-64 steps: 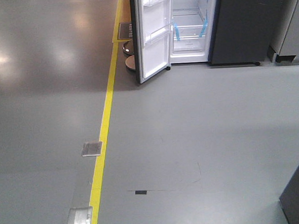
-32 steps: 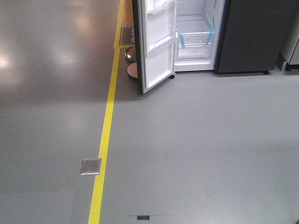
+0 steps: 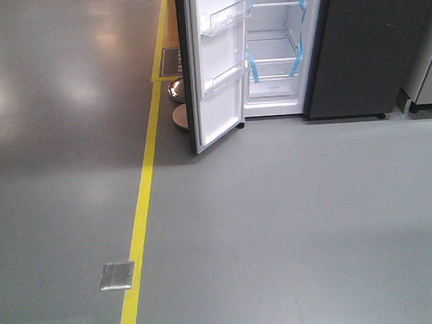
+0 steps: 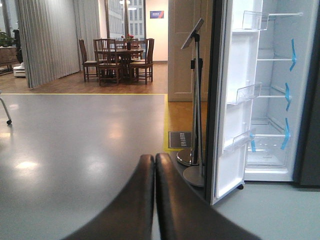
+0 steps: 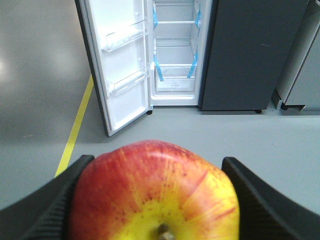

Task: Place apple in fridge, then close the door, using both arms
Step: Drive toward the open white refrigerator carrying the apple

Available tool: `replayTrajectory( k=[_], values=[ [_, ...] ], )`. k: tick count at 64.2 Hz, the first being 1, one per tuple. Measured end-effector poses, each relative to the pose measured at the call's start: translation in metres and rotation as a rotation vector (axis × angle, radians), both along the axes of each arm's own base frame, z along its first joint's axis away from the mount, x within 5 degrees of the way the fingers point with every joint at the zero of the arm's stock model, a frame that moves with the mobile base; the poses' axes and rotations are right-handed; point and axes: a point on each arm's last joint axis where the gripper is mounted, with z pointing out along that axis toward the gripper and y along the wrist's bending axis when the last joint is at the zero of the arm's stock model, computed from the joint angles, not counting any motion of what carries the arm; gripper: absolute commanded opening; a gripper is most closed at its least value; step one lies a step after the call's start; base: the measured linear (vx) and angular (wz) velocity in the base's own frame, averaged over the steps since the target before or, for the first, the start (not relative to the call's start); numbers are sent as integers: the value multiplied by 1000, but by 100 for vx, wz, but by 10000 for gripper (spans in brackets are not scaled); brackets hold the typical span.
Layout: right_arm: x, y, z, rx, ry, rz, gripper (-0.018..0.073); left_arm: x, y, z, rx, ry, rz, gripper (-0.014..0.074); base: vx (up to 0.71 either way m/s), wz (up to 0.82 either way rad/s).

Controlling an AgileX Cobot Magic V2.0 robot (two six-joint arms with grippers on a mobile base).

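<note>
One red-and-yellow apple (image 5: 155, 195) fills the bottom centre of the right wrist view, pinched between the two black fingers of the right gripper (image 5: 157, 161) and well apart from the one fridge (image 5: 175, 55) standing at upper centre. The fridge's left door (image 3: 214, 67) stands wide open at the top of the front view, and the left wrist view shows three clear bins (image 4: 247, 92) on its white inner face. At bottom centre of that view, the left gripper (image 4: 154, 158) has its two dark fingers pressed together, holding nothing.
</note>
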Motion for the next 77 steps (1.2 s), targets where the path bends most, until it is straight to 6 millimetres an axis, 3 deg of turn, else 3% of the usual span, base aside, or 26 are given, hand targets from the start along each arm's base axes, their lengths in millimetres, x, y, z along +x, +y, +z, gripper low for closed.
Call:
replayTrajectory(
  k=[77],
  values=[
    [0,0,0,0,0,0,-9,0,0,0,0,0,0,-6,25,0]
  ],
)
